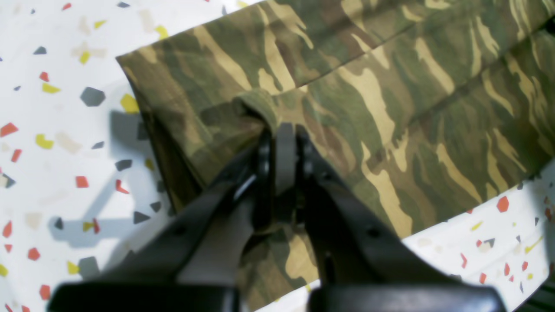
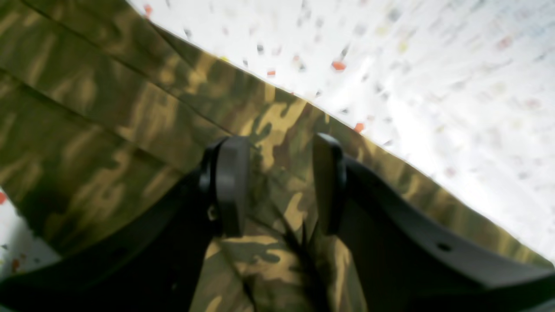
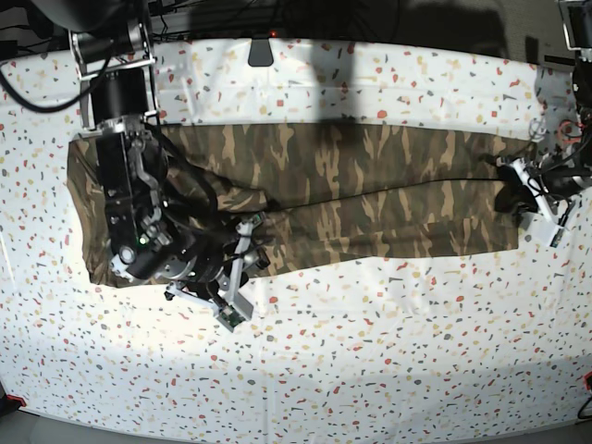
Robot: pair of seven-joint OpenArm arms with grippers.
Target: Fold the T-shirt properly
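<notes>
I've got the speckled table [image 3: 388, 361] with the T-shirt [image 3: 370, 185] laid across it as a long folded band. My left gripper [image 1: 284, 134] is clamped together on a pinch of cloth at the shirt's end. My right gripper [image 2: 277, 182] has fingers apart, cloth lying below them.

From my left wrist camera, the left gripper [image 1: 284, 134] has its two black fingers pressed together on a small raised fold of the camouflage T-shirt [image 1: 390, 99]. The pinched cloth bunches just ahead of the fingertips. The shirt spreads ahead and to the right, with long creases. Left of the gripper lies the white speckled tabletop [image 1: 56, 143], carrying the gripper's shadow.
</notes>
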